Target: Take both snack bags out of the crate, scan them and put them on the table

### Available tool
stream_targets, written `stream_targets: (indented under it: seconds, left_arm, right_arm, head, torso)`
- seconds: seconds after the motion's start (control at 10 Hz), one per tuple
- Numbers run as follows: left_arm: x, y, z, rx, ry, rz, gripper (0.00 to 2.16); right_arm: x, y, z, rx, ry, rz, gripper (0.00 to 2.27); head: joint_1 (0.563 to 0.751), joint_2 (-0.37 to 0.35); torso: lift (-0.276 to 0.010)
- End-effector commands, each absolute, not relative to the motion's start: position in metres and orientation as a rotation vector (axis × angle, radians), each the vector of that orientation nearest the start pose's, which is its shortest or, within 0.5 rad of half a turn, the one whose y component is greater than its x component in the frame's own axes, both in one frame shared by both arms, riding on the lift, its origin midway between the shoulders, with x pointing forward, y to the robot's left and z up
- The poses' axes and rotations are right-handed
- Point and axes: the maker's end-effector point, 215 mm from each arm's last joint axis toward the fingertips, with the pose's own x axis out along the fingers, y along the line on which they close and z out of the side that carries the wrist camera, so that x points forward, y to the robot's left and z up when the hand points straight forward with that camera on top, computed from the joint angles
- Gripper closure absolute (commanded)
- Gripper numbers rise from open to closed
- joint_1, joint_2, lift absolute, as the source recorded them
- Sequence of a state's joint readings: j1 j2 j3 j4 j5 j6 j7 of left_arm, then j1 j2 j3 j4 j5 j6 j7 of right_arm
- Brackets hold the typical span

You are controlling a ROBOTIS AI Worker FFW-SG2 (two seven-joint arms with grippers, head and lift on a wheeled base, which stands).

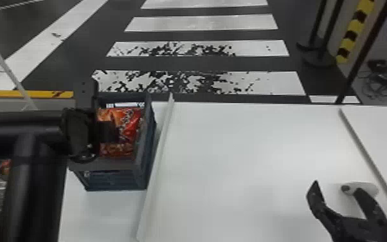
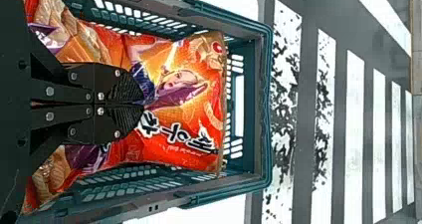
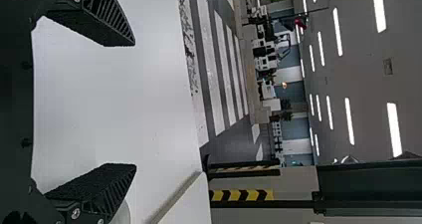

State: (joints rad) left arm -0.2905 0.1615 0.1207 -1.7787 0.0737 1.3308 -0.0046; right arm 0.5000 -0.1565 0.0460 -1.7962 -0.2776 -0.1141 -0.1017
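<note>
Nearest, we record the right hand point(image 1: 336, 190), empty, its black fingers spread wide above the white tabletop point(image 1: 250, 154); a pale rounded object point(image 1: 369, 186) shows close by one finger. Farther in, at our left: the left hand point(image 1: 115, 132), inside the crate point(image 1: 115, 180), fingers brought together and touching the printed face of a snack bag point(image 2: 189, 119); whether they pinch its film we cannot tell. The bag: glossy, creased, red and orange, with a purple-clad figure and white-edged dark lettering, lying in the crate. The crate: blue-grey, slotted walls, standing beside a raised strip point(image 1: 157, 157). Beyond: dark floor point(image 1: 196, 63), white stripes.
</note>
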Motion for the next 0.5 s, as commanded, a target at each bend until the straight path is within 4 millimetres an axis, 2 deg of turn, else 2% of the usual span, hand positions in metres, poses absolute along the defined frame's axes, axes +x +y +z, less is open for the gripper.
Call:
stream_targets:
  seconds: [0.0,0.4]
  left_arm:
    - [0.565,0.344,-0.394,-0.002,0.811,0.136,2.14]
    - [0.556,0.345,-0.375,0.08,0.796,0.172,2.14]
  right_arm:
    - [0.423,-0.26,-0.444,0.139,0.182,-0.05,0.12]
    - [0.422,-0.259,-0.449,0.138,0.197,-0.048,0.12]
  head:
    - [0.695,0.097]
    - [0.695,0.095]
  torso:
    - [-0.095]
    - [-0.095]
